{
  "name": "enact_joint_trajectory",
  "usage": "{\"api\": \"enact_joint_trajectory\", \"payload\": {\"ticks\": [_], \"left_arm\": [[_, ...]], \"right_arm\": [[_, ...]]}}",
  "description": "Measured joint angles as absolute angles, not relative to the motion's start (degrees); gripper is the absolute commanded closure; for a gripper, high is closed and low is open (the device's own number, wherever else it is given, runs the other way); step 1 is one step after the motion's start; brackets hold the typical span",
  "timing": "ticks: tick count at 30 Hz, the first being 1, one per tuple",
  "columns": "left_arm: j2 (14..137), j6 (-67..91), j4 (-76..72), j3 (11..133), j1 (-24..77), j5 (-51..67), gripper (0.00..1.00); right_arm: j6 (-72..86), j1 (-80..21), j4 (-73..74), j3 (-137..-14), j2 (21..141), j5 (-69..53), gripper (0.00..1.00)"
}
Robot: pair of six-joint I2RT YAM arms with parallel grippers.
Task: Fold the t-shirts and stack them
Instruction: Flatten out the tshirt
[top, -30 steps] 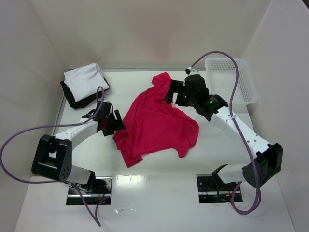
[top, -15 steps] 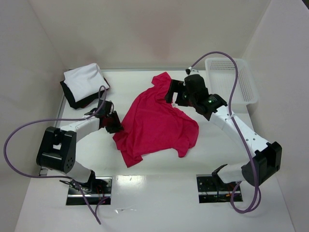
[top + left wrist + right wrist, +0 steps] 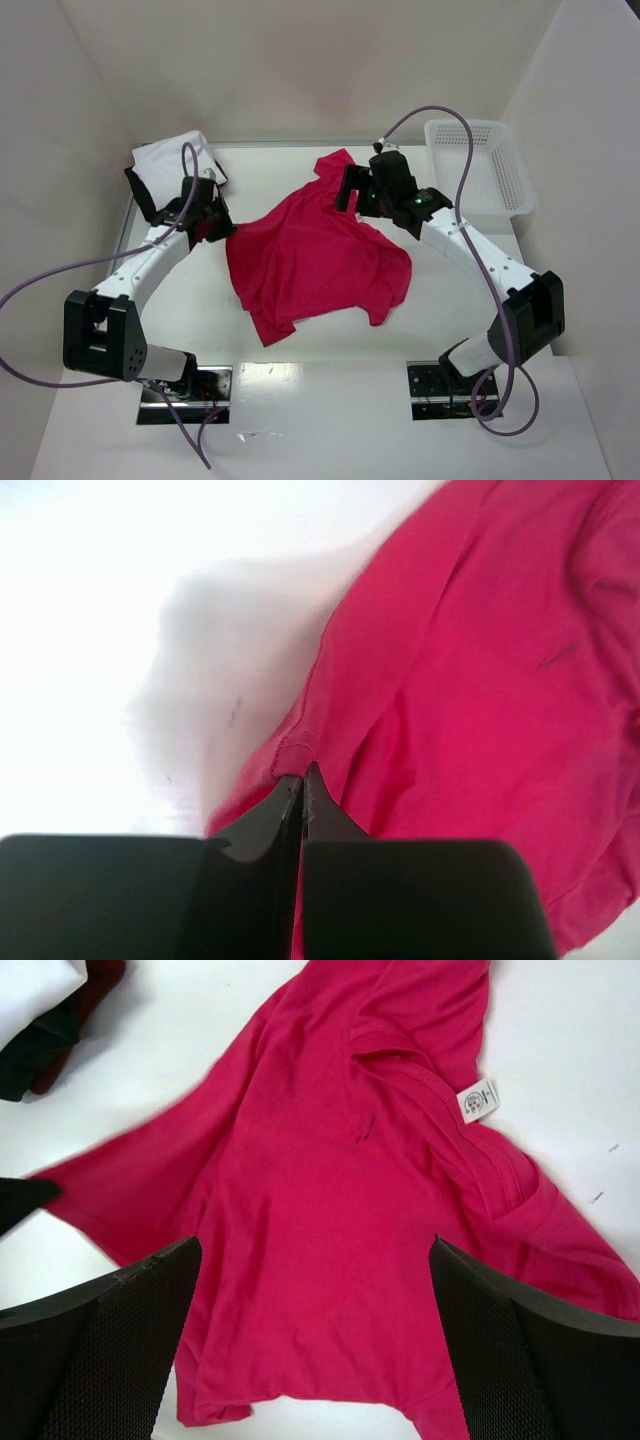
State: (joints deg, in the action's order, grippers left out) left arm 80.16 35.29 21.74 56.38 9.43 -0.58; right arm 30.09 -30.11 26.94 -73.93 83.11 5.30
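The crimson red t-shirt point(image 3: 320, 255) lies crumpled and unfolded on the middle of the table. My left gripper point(image 3: 222, 232) is at its left edge, shut on the hem point(image 3: 290, 750), and the cloth is drawn out toward it. In the left wrist view the left gripper point(image 3: 303, 775) pinches the red edge between its tips. My right gripper point(image 3: 350, 190) hovers open over the shirt's collar end; in the right wrist view the right gripper point(image 3: 315, 1245) has mostly red cloth point(image 3: 330, 1160) below it. A folded white t-shirt point(image 3: 175, 165) rests on a folded black t-shirt point(image 3: 150, 205) at the back left.
A white mesh basket point(image 3: 480, 165) stands at the back right. White walls close in the table on the left, back and right. A white neck label point(image 3: 478, 1100) shows inside the red collar.
My left gripper has shut on the red shirt's left edge and moved toward the back left, pulling the cloth out. The right gripper shifted slightly left and stayed open.
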Motion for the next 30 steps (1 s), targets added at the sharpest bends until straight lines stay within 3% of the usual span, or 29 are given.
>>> {"api": "enact_joint_trajectory", "payload": {"ticks": [14,30], "left_arm": [[80.93,28.21,23.2,61.49,7.33,-6.0,1.0],[86.72,27.24,22.26,65.06,2.0,-8.12,1.0]], "right_arm": [[28.42,-29.63,22.57,-78.87,90.72,5.26,0.0],[25.52,-25.45,19.16,-90.54,107.77,5.15,0.0]]}}
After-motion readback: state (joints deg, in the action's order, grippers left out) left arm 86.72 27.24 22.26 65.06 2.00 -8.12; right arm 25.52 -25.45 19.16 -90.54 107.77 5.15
